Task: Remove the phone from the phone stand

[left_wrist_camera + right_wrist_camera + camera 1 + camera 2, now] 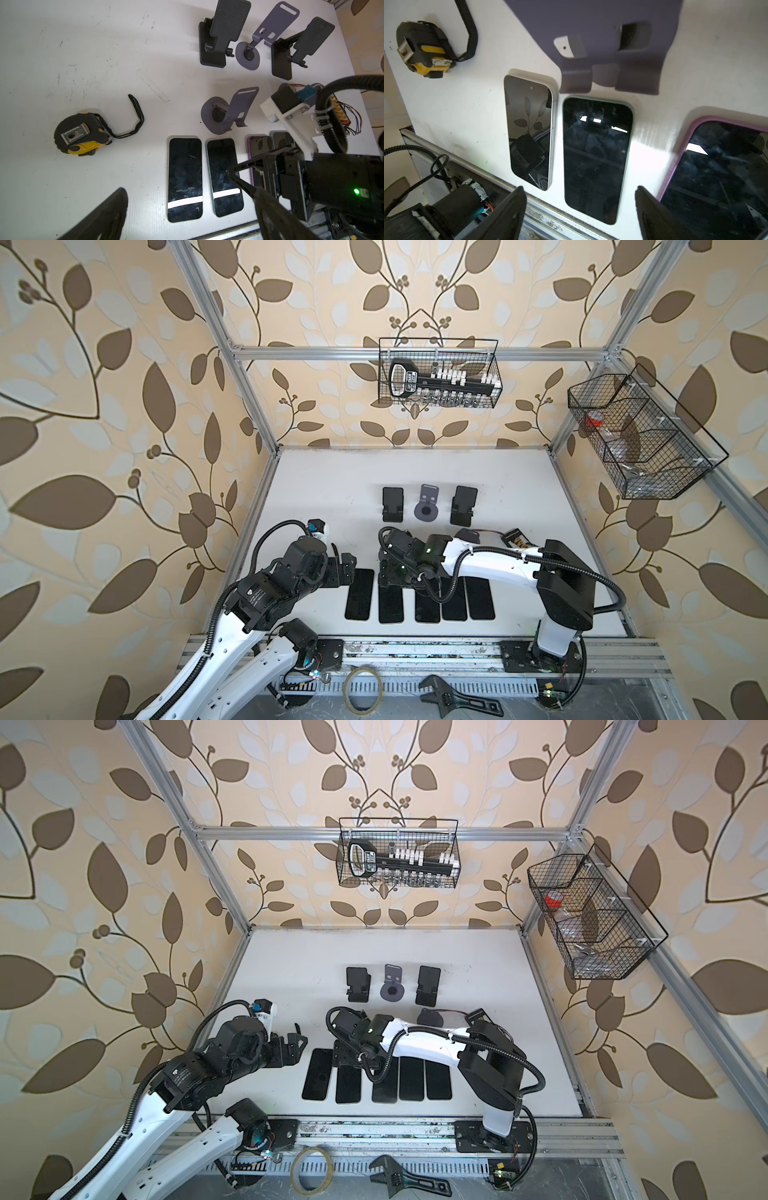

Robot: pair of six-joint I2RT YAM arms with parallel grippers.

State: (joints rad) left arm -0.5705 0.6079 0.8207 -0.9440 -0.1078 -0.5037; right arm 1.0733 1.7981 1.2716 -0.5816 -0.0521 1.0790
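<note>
- Since every stand we can see is bare, we judge the removal itself done: the near purple stand (230, 112), just ahead of the right gripper (579, 188), carries nothing, and neither do the far stands (276, 22) further out beyond it.
- We find the right gripper's jaws moderately apart and empty. The green-edged phone (596, 160) lies flat on the table (467, 104) directly beneath them, and as far as we can tell nothing touches it.
- Flanking it under the tool are a silver-edged phone (529, 133) and a purple-cased phone (716, 176), each just beside it. Two more phones (481, 601) finish the row.
- We see the left gripper (300, 1035) spread wide and holding nothing. It hovers near the far end of the silver-edged phone, apart from the right gripper.
- What is left, in our judgement, is for the right gripper to close and open once more, then for the right arm to lift clear.
- For room, we read straight up as open.
- Ahead of the fingertips the near purple stand's lip sits close, so a forward move could clip it.
- Beneath them the front rail (546, 220) and the table edge run right by the phones' near ends.
- The tape measure (81, 133) lies well off to the side, beyond the silver-edged phone.
</note>
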